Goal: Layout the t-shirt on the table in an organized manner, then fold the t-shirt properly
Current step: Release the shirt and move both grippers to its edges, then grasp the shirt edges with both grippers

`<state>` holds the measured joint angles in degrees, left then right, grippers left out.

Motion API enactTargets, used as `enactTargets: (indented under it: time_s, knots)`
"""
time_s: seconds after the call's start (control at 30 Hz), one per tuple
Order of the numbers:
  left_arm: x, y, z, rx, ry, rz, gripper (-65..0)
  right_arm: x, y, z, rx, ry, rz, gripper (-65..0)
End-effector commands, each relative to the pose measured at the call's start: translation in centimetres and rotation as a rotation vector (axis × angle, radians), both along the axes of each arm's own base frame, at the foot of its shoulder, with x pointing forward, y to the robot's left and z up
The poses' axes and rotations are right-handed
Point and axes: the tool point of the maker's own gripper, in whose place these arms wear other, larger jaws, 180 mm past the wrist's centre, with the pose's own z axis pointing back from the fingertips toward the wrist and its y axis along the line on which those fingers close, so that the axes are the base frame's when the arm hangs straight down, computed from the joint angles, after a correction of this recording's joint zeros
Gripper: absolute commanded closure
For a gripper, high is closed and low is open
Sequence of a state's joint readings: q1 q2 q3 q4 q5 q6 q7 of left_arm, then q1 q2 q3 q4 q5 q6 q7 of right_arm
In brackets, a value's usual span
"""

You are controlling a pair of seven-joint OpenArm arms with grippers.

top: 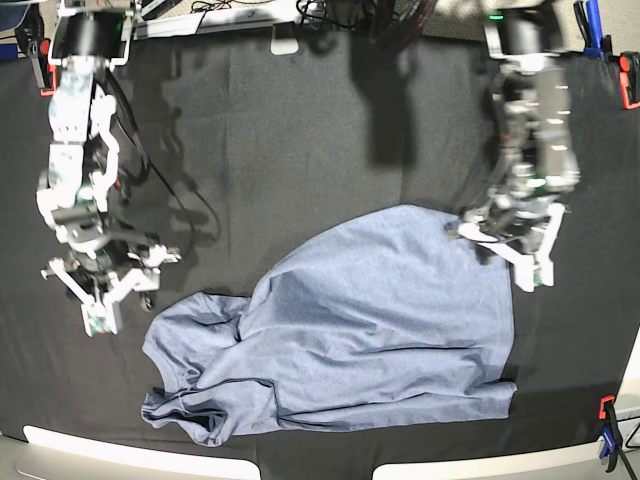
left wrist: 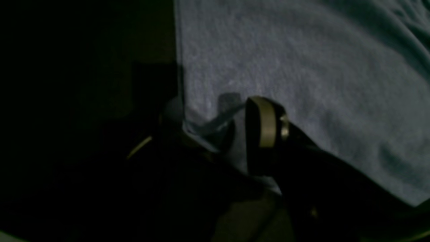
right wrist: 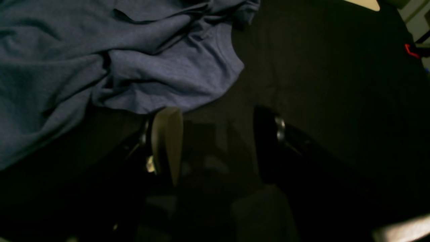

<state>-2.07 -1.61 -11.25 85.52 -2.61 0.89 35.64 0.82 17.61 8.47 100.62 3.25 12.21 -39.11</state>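
Observation:
The blue-grey t-shirt (top: 370, 320) lies crumpled on the black table (top: 300, 130), plain side up, with no lettering showing. Its left part is bunched and folded over. My left gripper (top: 505, 250) sits at the shirt's upper right corner. In the left wrist view the gripper (left wrist: 211, 121) is open, its jaws straddling the corner, where a hem strip (left wrist: 215, 122) curls up off the t-shirt (left wrist: 302, 67). My right gripper (top: 103, 295) is open and empty, left of the shirt. In the right wrist view the gripper (right wrist: 218, 144) hovers over bare table (right wrist: 336, 84) just below a sleeve of the t-shirt (right wrist: 174, 74).
Orange-and-blue clamps hold the cloth at the right edge (top: 630, 80), the lower right (top: 606, 420) and the far left (top: 40, 60). One clamp shows red in the right wrist view (right wrist: 410, 50). Cables and gear lie along the far edge (top: 280, 15).

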Motion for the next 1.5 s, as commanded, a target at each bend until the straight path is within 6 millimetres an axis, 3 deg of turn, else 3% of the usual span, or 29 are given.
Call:
enactTargets:
  time_s: [0.0, 0.23, 0.43, 0.57, 0.73, 0.87, 1.07, 1.3, 1.47]
  knots:
    - [1.0, 0.0, 1.5, 0.023, -0.049, 0.023, -25.5, 0.6, -0.5, 1.9, -0.012, -0.059, -0.004, -32.3]
    - [1.1, -2.7, 1.6, 0.034, -0.066, 0.041, -25.1, 0.6, -0.5, 2.0, 0.017, -0.069, -0.004, -32.3]
    - [1.7, -3.0, 2.2, 0.069, -0.072, 0.062, -25.1, 0.7, -0.8, 2.3, 0.006, -0.073, -0.003, -32.3]
    - [2.1, -4.5, 2.9, 0.112, -0.088, 0.039, -25.1, 0.7, -0.8, 2.3, 0.006, -0.073, -0.003, -32.3]
    - [1.9, -2.7, 4.1, 0.305, -0.102, 0.119, -25.1, 0.7, -0.8, 2.2, 0.006, -0.072, -0.003, -32.3]
    - [1.8, -2.8, 3.6, 0.301, -0.087, 0.116, -25.1, 0.7, -0.8, 2.2, 0.006, -0.072, -0.003, -32.3]
    - [1.2, -3.3, 1.3, 0.303, -0.027, 0.093, -25.1, 0.6, -0.8, 2.2, 0.006, -0.070, -0.003, -32.3]
    - [1.5, -4.0, 1.3, 0.221, -0.059, 0.101, -25.1, 0.6, -0.8, 2.2, 0.006, -0.069, -0.004, -32.3]
    - [1.0, -4.3, -0.3, 0.233, -0.017, 0.086, -25.2, 0.6, -0.8, 2.2, 0.006, -0.069, -0.004, -32.3]
